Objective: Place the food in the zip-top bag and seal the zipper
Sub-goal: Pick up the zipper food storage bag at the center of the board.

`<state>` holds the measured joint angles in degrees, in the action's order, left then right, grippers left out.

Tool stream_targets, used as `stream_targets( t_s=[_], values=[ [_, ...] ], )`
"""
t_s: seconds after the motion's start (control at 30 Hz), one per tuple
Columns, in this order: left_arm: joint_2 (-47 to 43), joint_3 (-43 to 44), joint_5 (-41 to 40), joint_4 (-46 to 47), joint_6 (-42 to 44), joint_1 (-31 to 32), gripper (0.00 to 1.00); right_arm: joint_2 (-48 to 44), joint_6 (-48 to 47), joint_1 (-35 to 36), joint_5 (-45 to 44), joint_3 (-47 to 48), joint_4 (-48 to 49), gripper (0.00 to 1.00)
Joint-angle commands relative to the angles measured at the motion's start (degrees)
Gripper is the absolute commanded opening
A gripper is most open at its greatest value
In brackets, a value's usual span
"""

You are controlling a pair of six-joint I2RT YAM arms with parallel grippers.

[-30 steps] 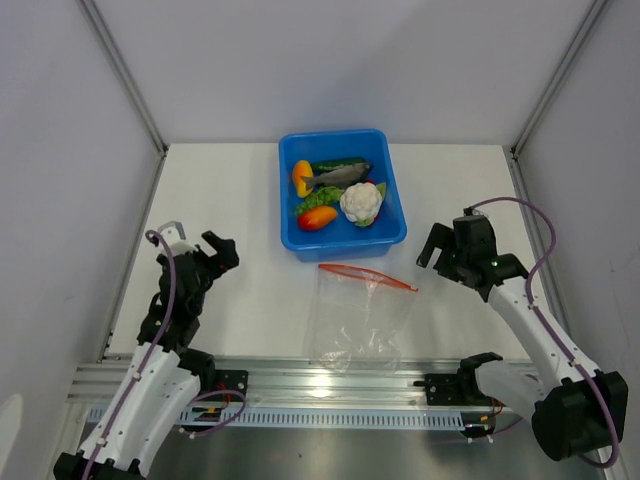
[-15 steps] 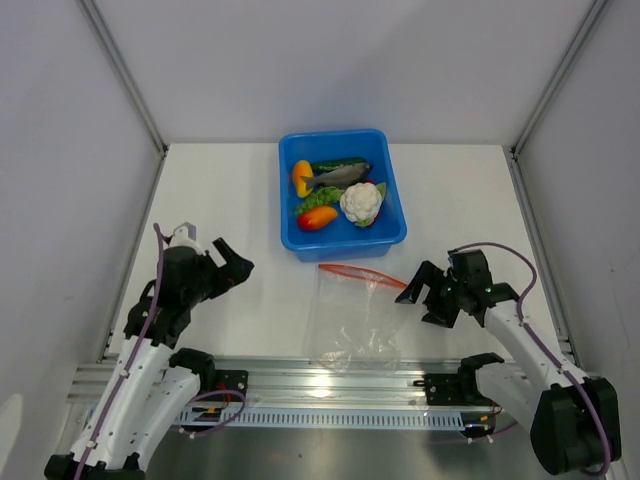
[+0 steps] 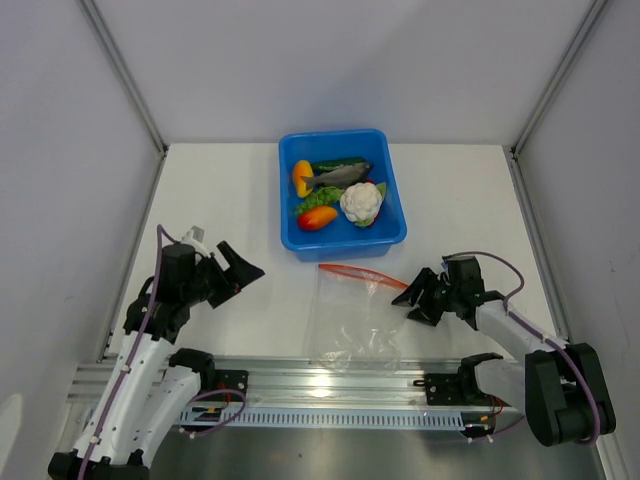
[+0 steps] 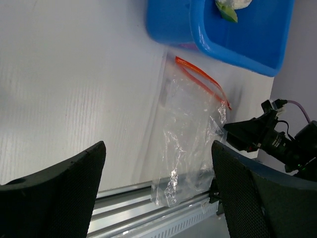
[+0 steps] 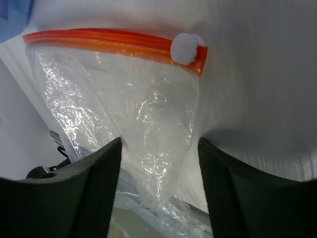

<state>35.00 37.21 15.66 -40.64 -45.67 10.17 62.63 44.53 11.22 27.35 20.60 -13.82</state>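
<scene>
The clear zip-top bag (image 3: 358,318) lies flat on the table in front of the blue tub (image 3: 394,232), its red-orange zipper (image 3: 366,274) along the far edge. The bag holds nothing. The toy food sits in the tub: grey fish (image 3: 340,176), white cauliflower (image 3: 361,203), orange-yellow pepper (image 3: 301,178), red-orange fruit (image 3: 317,217). My right gripper (image 3: 413,301) is open, low at the bag's right corner; its wrist view shows the zipper (image 5: 104,41) with a white slider (image 5: 184,48) and the bag (image 5: 133,119) between the fingers. My left gripper (image 3: 240,268) is open and empty, left of the bag (image 4: 193,134).
The aluminium rail (image 3: 330,380) runs along the table's near edge, and the bag's bottom overlaps it. Grey walls and frame posts close in the table on the left, right and back.
My right gripper has come down and left from the right side to the bag's right corner. My left gripper has moved slightly right toward the bag.
</scene>
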Motion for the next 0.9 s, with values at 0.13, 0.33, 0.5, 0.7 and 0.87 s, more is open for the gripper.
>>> stream_targets(
  t_s=[0.13,0.33,0.5,0.7,0.87],
  values=[
    [2.3,5.2,3.6,-3.3,-0.7,-0.6,0.87,1.1,2.7,-0.2,0.8,-3.8,12.2,0.39],
    [2.9,6.3,4.6,-4.4,-1.3,-0.6,0.87,-1.7,-1.8,0.4,2.3,-1.6,6.6,0.00],
    [4.5,8.1,4.2,-7.0,-2.1,-0.6,0.85,-8.2,-9.4,2.4,3.1,4.4,-5.7,0.00],
    [8.6,12.9,6.0,-12.8,-7.1,-0.6,0.81,-12.0,-13.3,10.3,5.0,12.0,-12.3,0.00],
    [14.3,17.7,12.8,-18.2,-13.1,-0.6,0.79,-10.9,-16.2,20.2,3.9,18.8,-13.3,0.00]
  ],
)
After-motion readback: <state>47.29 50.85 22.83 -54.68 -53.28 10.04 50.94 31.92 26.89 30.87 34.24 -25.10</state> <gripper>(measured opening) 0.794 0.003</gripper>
